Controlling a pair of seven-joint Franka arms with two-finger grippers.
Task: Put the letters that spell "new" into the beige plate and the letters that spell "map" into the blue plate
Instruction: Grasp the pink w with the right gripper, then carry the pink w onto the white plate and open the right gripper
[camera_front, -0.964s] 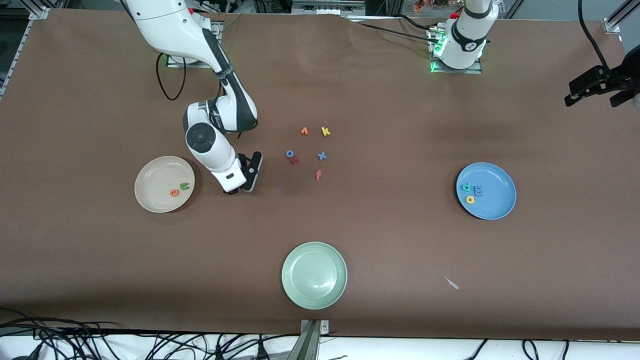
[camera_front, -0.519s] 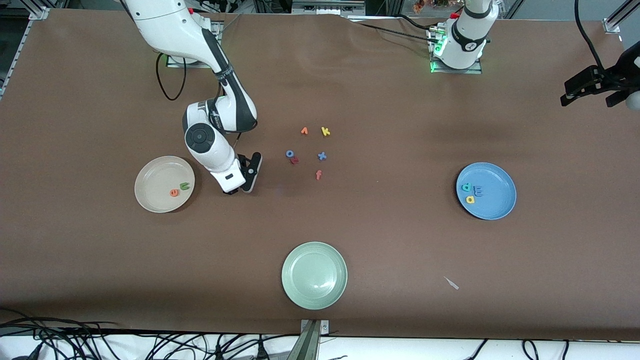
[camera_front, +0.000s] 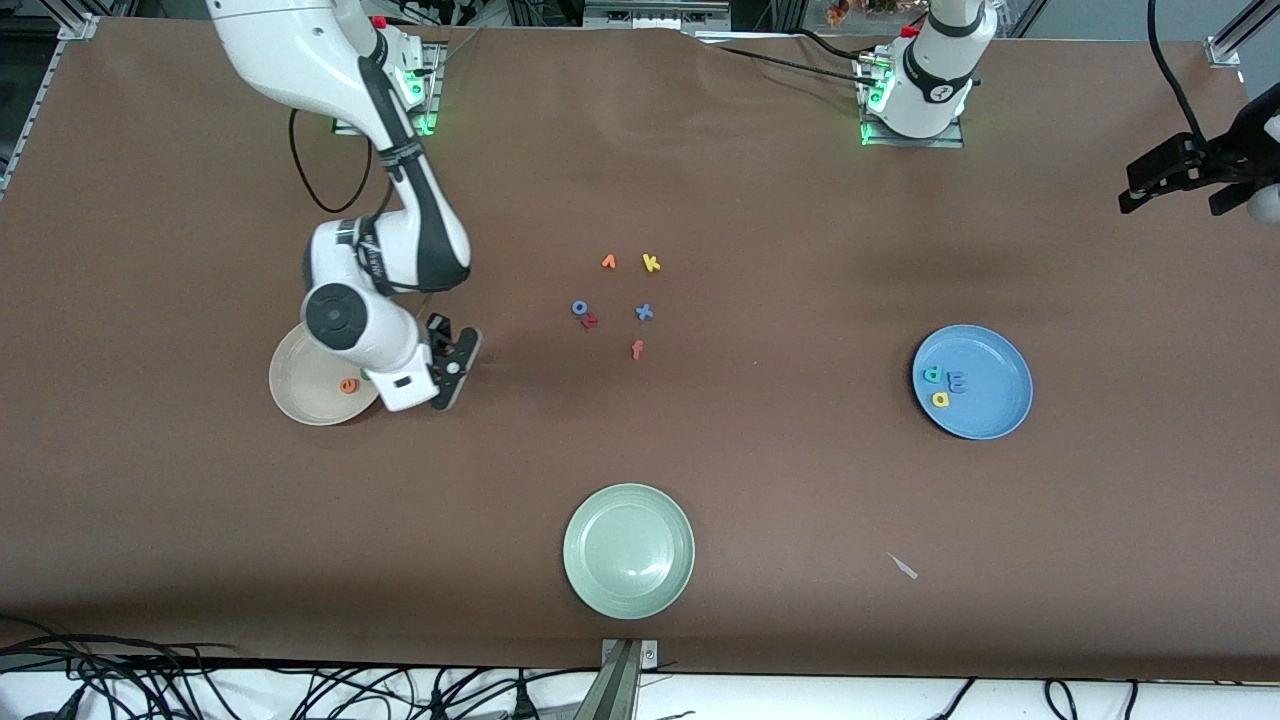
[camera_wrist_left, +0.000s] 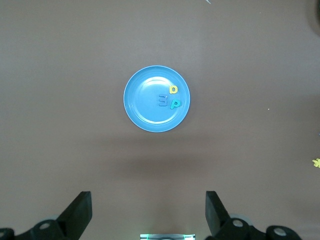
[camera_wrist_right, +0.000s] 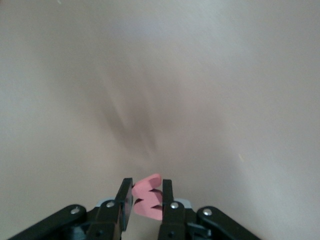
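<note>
From the front I see my right gripper (camera_front: 447, 372) just beside the beige plate (camera_front: 300, 400), its wrist view shows it clenched on the salmon "w" (camera_wrist_right: 147, 198), the left gripper (camera_wrist_left: 148, 212) waits open, so I'd release low, probably over bare plate.

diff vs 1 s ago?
The right hand, shut on the salmon "w", moved from near the loose letters toward the beige plate; its arm now hides the green "n". The left hand waits open, barely shifted. Orange "e", blue plate with "m", "a", "p", and the loose letters are unchanged.
</note>
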